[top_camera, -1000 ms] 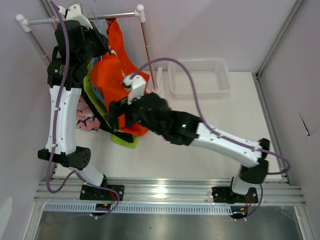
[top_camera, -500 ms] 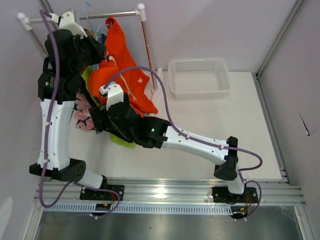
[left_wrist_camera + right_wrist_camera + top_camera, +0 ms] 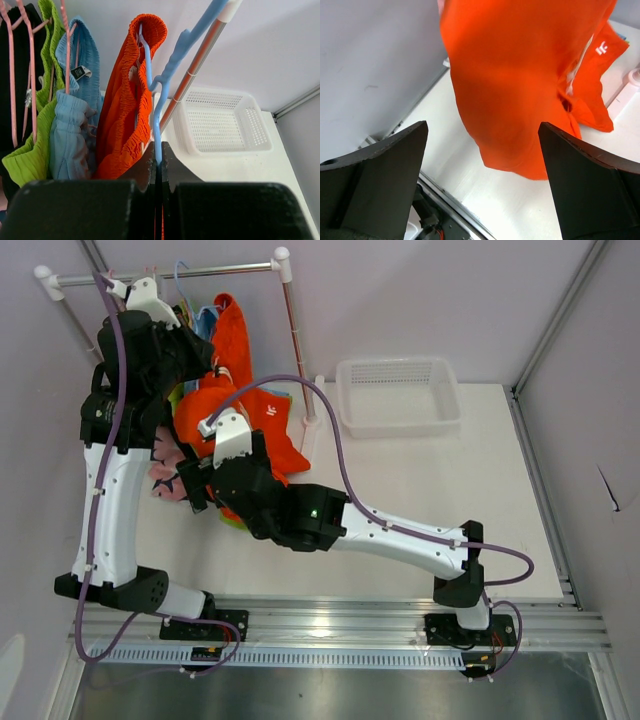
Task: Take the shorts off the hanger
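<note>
The orange shorts [image 3: 125, 100] hang by their gathered waistband over a blue hanger [image 3: 157, 100] at the far-left corner of the counter. Their legs drape down towards the counter surface. They sit at the open end of the row, which is probably why they are the pair being worked on. The light-blue shorts [image 3: 75, 115], green shorts [image 3: 30, 150] and black shorts [image 3: 15, 60] crowd behind them on pink hangers [image 3: 30, 75].

The left gripper [image 3: 156, 160] has its fingers pinched together on the lower stem of the blue hanger. This looks meant to steady the hanger so the cloth can be drawn off without the hanger swinging. The left arm stands tall along the left edge, its wrist bent in towards the rack rail [image 3: 170, 276].

The right gripper [image 3: 482, 127] is spread wide and holds nothing. The hanging orange cloth sits in front of the gap between its fingers, and whether they touch it cannot be told. It seems placed to close on the lower cloth and pull. The right arm stretches low from the near-right corner across to the left side.

A white basket [image 3: 398, 395] waits at the far edge, apart from the rack.
</note>
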Robot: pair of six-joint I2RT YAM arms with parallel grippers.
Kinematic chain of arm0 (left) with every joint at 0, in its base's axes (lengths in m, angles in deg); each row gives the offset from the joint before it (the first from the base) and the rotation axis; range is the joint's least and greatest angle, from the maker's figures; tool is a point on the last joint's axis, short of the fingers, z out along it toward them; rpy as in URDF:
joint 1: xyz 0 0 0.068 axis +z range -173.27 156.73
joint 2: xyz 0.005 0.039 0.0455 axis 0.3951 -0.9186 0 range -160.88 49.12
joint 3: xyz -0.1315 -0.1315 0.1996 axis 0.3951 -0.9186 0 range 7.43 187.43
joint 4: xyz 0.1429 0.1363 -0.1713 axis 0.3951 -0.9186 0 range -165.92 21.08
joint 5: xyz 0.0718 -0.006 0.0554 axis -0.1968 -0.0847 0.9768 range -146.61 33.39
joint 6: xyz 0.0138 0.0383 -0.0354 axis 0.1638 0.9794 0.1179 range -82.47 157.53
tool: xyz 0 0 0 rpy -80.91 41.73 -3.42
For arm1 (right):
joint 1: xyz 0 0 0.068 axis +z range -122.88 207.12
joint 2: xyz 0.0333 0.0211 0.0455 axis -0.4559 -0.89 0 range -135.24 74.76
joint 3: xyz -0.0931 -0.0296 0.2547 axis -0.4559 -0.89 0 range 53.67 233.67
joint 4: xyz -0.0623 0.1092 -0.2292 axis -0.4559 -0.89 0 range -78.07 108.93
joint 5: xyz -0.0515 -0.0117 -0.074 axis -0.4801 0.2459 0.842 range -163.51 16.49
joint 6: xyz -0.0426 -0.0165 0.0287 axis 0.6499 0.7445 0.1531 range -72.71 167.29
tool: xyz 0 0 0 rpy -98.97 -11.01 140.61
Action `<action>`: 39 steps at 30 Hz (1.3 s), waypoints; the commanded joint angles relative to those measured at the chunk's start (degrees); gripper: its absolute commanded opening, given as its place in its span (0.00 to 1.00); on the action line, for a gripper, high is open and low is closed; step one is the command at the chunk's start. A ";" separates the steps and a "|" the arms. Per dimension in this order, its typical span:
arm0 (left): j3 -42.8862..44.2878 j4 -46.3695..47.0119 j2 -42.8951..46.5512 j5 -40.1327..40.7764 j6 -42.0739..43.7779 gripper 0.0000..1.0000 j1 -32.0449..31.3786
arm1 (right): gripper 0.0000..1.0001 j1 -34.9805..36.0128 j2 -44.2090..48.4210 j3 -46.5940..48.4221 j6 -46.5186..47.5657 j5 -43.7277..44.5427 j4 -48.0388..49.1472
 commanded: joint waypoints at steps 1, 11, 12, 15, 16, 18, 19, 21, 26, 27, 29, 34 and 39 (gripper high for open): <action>0.90 4.54 1.84 -1.01 0.19 0.00 -0.38 | 0.99 -0.07 -1.26 4.49 1.89 2.65 0.50; -0.24 4.71 3.34 -2.33 -1.03 0.00 -0.38 | 0.77 -3.14 -7.94 4.15 4.09 1.76 8.23; -0.50 4.97 3.42 -2.33 -1.12 0.00 -0.38 | 0.59 -3.14 -8.38 3.88 4.36 2.29 9.03; -0.24 5.06 3.34 -2.33 -1.04 0.00 -0.47 | 0.00 -2.71 -8.83 2.65 2.97 3.34 8.52; 0.45 4.89 2.90 -1.98 -0.78 0.00 -0.38 | 0.00 -2.44 -8.48 1.87 2.35 3.52 7.72; 2.39 4.27 2.11 -0.58 0.37 0.00 -0.29 | 0.00 -0.35 -5.67 -4.01 0.77 4.39 7.89; 3.79 4.10 1.67 0.13 0.80 0.00 -0.29 | 0.00 0.63 -4.36 -6.55 -0.02 5.10 7.89; 5.90 3.92 0.18 1.10 1.77 0.00 0.32 | 0.00 2.91 0.21 -14.72 -3.26 7.11 7.63; 12.92 2.69 -4.65 1.19 2.13 0.00 2.52 | 0.00 11.35 9.00 -29.50 -12.23 12.22 5.17; 13.55 2.43 -5.36 1.19 2.21 0.00 2.61 | 0.00 12.40 11.19 -32.91 -13.64 12.57 4.82; 15.40 2.07 -6.24 1.28 2.65 0.00 2.78 | 0.00 13.99 12.61 -34.78 -18.04 13.01 2.72; 13.48 1.11 -5.63 0.06 1.87 0.00 2.79 | 0.00 12.95 13.68 -35.06 -17.70 14.51 3.58; 3.03 0.93 2.09 -9.96 -2.17 0.00 2.08 | 0.00 2.77 13.24 -32.60 -5.41 10.30 12.71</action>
